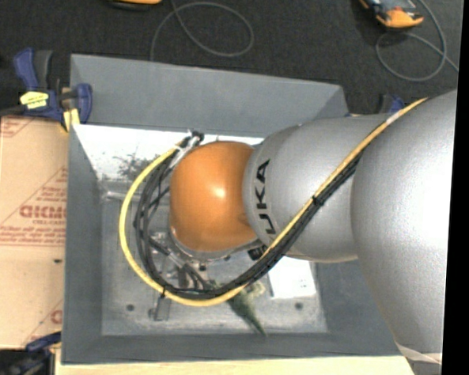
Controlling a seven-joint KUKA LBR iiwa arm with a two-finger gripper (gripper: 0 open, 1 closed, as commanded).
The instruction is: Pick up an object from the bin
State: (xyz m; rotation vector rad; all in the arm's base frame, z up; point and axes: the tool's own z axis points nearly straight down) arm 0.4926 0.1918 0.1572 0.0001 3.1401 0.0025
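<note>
Greenish object (252, 312) at the bin's (224, 103) 5 o'clock risks snagging on the cable loop (124, 216); gripper (162, 303) at 7 o'clock, jaw state indeterminable.

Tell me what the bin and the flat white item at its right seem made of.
Bin: grey sheet metal, matte, with scuffs and a dull glare on its floor. White item: likely paper or card, as it is flat, thin and matte with faint print. It is partly hidden, so this is uncertain.

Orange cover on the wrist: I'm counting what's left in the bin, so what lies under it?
The orange cover hides the bin floor below it, so nothing directly beneath can be seen. Beside its lower edge lie a green thing and a white card.
</note>
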